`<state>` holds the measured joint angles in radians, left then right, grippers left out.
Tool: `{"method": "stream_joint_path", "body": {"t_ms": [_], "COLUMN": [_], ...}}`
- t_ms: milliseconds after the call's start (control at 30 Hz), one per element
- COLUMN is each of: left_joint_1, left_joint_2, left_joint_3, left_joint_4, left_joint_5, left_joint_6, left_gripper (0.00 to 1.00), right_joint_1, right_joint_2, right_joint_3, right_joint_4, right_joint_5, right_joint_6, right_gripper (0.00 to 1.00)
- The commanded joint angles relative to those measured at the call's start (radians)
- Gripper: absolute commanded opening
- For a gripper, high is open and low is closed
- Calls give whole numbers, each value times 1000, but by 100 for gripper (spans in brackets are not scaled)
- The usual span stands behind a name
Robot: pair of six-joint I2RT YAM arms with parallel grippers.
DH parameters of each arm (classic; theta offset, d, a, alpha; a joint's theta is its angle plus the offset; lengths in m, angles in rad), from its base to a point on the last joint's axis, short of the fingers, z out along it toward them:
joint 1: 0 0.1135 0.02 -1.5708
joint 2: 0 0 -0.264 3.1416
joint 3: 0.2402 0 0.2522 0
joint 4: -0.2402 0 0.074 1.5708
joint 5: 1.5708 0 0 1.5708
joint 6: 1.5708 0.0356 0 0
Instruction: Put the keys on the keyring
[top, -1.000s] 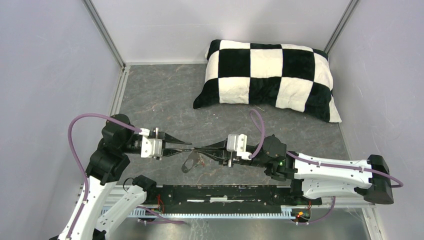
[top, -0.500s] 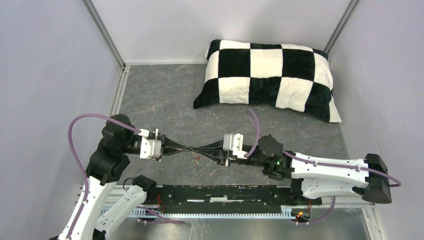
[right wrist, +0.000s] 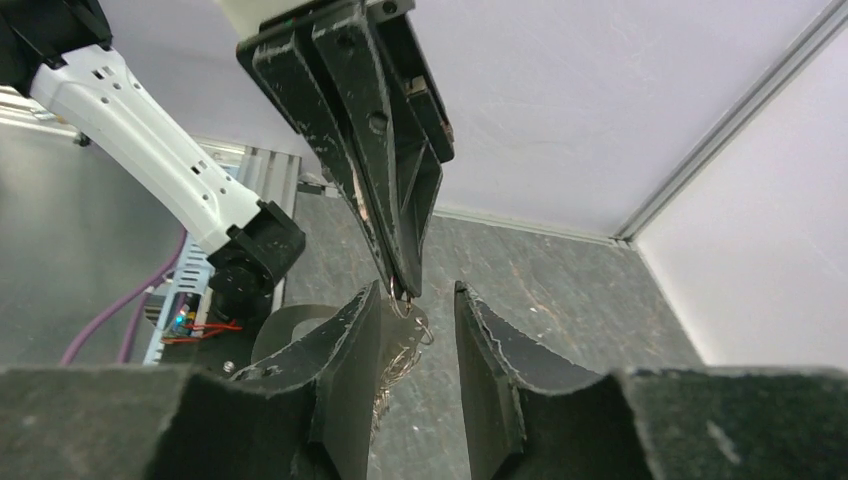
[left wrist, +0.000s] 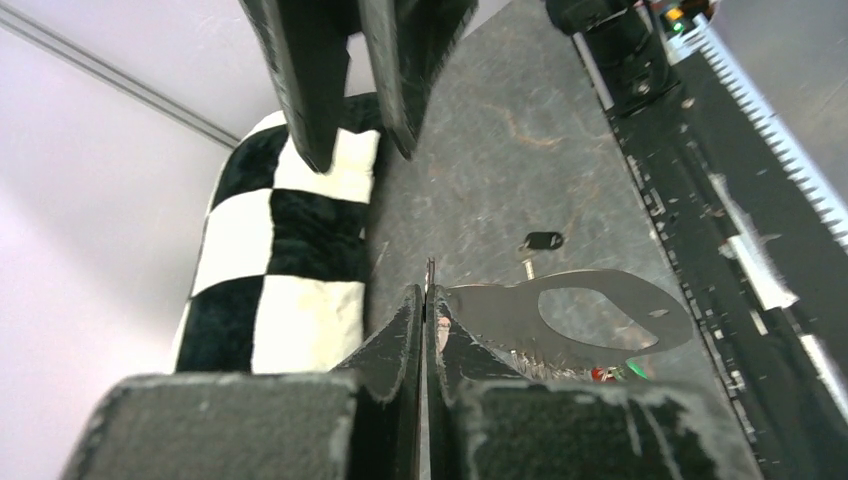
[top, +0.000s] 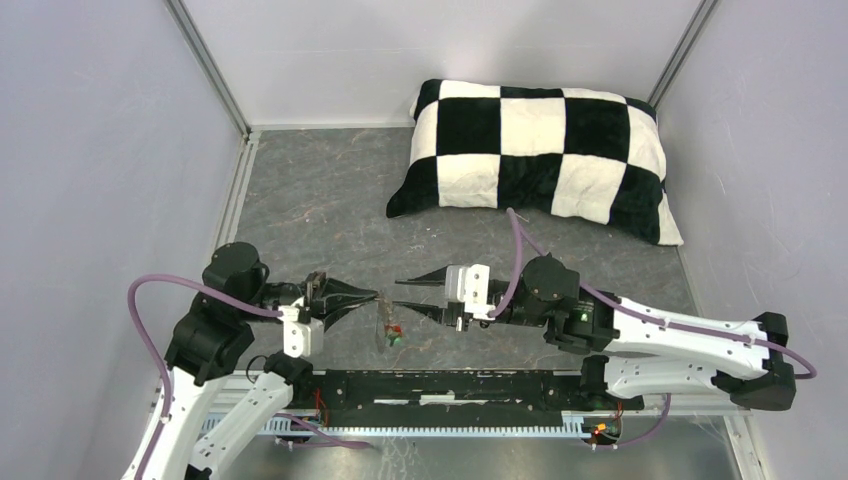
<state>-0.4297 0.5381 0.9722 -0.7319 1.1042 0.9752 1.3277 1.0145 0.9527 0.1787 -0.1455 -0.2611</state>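
My left jaws clamp the keyring, red and green keys seemingly attached; right jaws stand apart; black key lies loose on counter.

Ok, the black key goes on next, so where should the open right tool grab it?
Probably by its black tag, from straight above, across the narrow sides: the key seems to lie flat on the table, its metal blade too thin to catch.
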Motion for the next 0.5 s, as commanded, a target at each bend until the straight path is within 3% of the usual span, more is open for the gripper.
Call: {"method": "stream_joint_path", "body": {"t_ms": [0, 467], "left_joint_1": [-1, -1], "left_joint_2": [31, 85], "left_joint_3": [20, 90], "left_joint_4": [3, -91], "left_joint_5": [-56, -87], "left_joint_6": [175, 232], "left_gripper": [2, 2], "right_joint_1": [-1, 34], "right_joint_2": [35, 174], "right_joint_3": [133, 284], "right_joint_4": [-218, -376], "right_joint_5": [35, 125], "right_joint_6": [-101, -217], "right_gripper": [40, 40]}}
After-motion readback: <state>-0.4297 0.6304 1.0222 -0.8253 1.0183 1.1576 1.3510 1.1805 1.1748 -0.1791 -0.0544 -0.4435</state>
